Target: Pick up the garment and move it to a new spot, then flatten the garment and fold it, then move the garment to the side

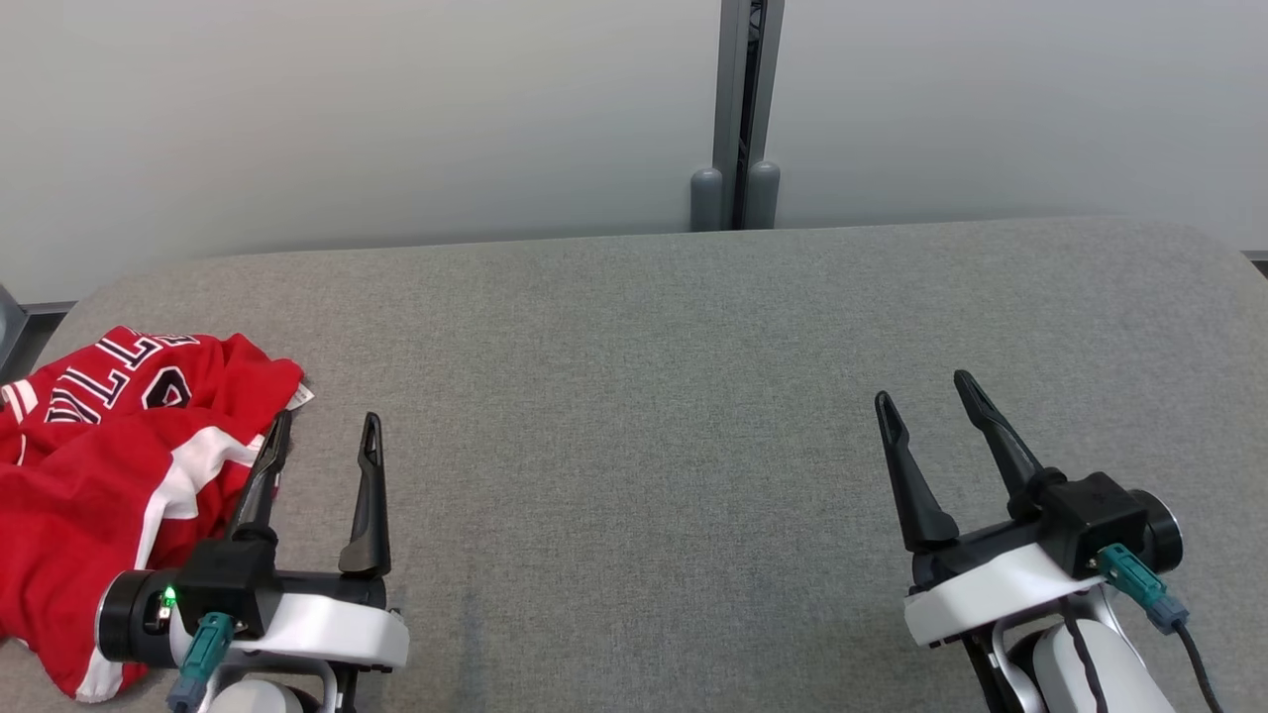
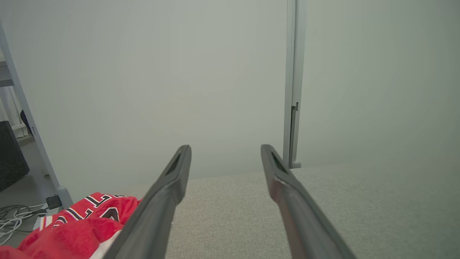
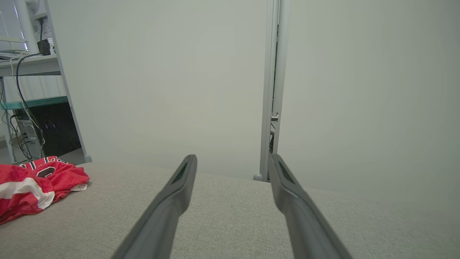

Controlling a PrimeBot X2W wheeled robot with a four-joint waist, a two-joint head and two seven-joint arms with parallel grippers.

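Note:
The garment (image 1: 109,465) is a red jersey with white panels and black lettering, lying crumpled at the left edge of the grey fabric table (image 1: 644,396). My left gripper (image 1: 327,431) hovers open at the lower left, its left finger over the garment's right border, nothing between the fingers. In the left wrist view the garment (image 2: 75,226) lies at the bottom left, beside the left gripper (image 2: 225,153). My right gripper (image 1: 926,391) stands open at the lower right, far from the garment. The right wrist view shows the garment (image 3: 32,183) at far left and the open right gripper (image 3: 231,160).
A pale partition wall with a grey vertical post (image 1: 738,119) runs behind the table. Past the table's left end are a desk, a dark computer case (image 3: 54,126) and loose cables (image 2: 14,219) on the floor.

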